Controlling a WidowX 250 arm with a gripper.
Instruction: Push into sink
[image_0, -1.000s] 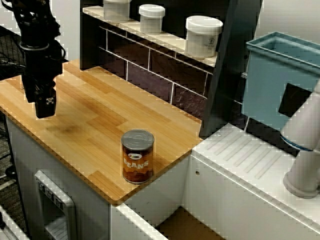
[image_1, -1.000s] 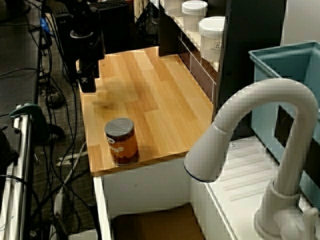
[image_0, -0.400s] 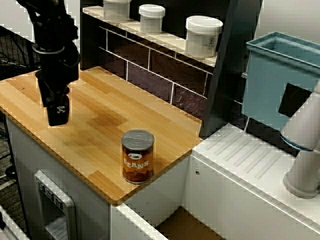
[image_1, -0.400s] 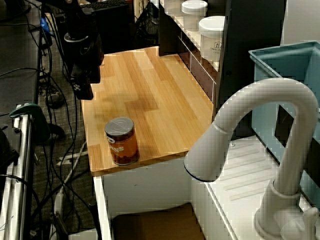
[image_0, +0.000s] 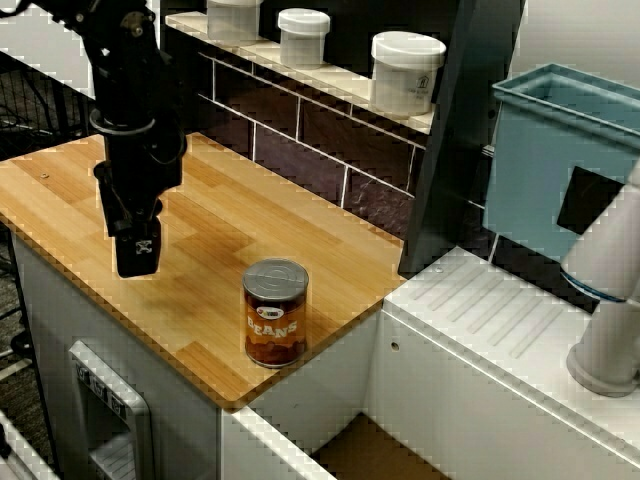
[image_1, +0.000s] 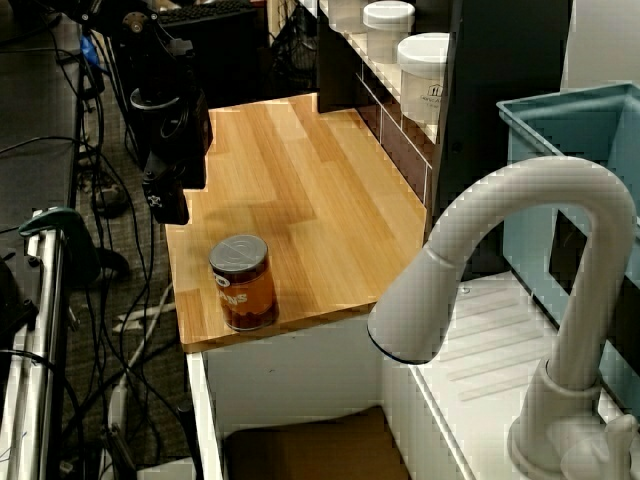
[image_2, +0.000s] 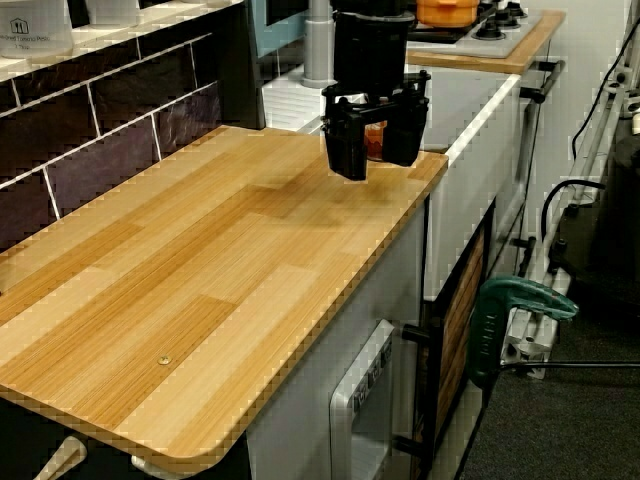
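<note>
Gripper (image_0: 137, 258): over the last second it has travelled rightward along the wooden desk (image_0: 200, 230) and stayed about level, closing on the can. It hangs above the desk surface, left of the can and clear of it; no contact is visible in any view. In the rear view, the two fingers (image_2: 348, 150) stand apart, and the orange of the can shows in the gap between them, so the tool appears lined up behind its target.

Can of beans (image_0: 275, 312): upright, unmoved across the interval, standing near the desk's right front corner, close to the edge that borders the basin.

Sink (image_0: 365, 450): recessed just past that desk edge and lower than it; only part of the brown floor and white wall shows. It is empty as far as can be seen.

Faucet (image_1: 520, 280): arches over the far side of the basin, well apart from the can.

Assessment: approach stage nearly complete, push not yet begun. A continued rightward sweep at can height should carry it over the edge; a high contact risks tipping it.
</note>
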